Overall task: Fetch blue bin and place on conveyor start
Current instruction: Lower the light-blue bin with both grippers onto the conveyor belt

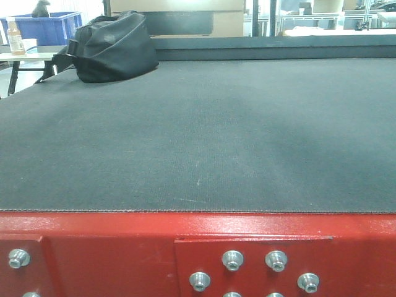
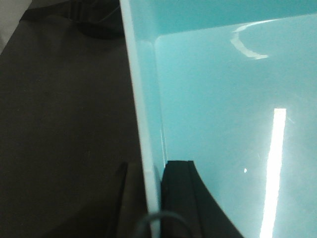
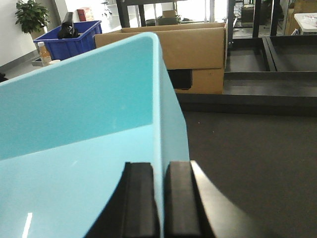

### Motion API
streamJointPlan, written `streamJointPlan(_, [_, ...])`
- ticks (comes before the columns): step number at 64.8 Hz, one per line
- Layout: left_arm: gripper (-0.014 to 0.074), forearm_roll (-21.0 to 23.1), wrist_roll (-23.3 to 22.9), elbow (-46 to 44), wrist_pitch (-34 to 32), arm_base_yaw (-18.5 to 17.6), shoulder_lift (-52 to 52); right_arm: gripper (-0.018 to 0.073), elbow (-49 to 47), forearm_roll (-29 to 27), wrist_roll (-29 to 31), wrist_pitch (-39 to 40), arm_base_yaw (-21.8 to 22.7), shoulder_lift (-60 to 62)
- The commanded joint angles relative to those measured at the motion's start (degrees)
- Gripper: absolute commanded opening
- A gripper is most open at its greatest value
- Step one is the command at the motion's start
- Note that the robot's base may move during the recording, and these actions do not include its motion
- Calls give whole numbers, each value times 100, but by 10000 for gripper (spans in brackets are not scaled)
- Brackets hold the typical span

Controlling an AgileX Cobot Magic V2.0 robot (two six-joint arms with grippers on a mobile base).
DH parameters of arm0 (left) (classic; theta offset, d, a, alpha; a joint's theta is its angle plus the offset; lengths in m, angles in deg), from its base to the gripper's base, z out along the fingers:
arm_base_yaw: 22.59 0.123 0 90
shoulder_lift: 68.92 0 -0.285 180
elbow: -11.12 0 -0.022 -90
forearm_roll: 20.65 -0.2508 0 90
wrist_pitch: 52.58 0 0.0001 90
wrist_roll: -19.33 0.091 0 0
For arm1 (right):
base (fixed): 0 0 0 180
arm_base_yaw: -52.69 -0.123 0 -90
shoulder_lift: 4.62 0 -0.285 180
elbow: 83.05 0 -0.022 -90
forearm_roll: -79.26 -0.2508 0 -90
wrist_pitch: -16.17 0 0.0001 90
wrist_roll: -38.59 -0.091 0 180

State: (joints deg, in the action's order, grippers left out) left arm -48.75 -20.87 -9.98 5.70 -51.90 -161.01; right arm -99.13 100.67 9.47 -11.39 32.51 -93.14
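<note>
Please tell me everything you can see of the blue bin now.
The blue bin is a light aqua plastic tub, smooth glossy walls, thin rim, empty where visible. The left gripper and right gripper each pinch a wall, one finger inside, one outside. The dark belt lies beside it; the front view does not show it.

belt: dark grey, matt, rough woven texture. frame: red painted metal, slight sheen, paint scuffed. bolts: bare silver metal, shiny. bin: cyan plastic, smooth, glossy, light streaks reflecting on its wall. fingers: black, matt, rubbery-looking. bag: black cloth, matt, creased. box: brown cardboard, dull. crate: blue plastic.
</note>
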Motion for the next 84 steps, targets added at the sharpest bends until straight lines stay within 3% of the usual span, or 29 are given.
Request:
streamJointPlan(1, [-111, 69, 40, -58, -226, -45, 39, -154, -34, -126, 1, 340, -56, 87])
streamJointPlan(15, [-111, -14, 40, -58, -272, -45, 39, -154, -34, -126, 1, -1401, -56, 87])
streamJointPlan(40, [-111, -63, 67, -46, -620, 1, -283, -154, -20, -179, -33, -2315, -56, -225])
streamJointPlan(58, [-111, -40, -149, 724, -1583, 1, -667, -154, 1285, -147, -530, -807, -22, -489])
streamJointPlan(73, [-111, -53, -392, 2061, -3199, 1, -701, -154, 2583, 48, -573, 423, 132, -489])
streamJointPlan(84, [-111, -61, -392, 2580, -3398, 167, -875, -154, 3120, 48, -573, 1295, 391, -563])
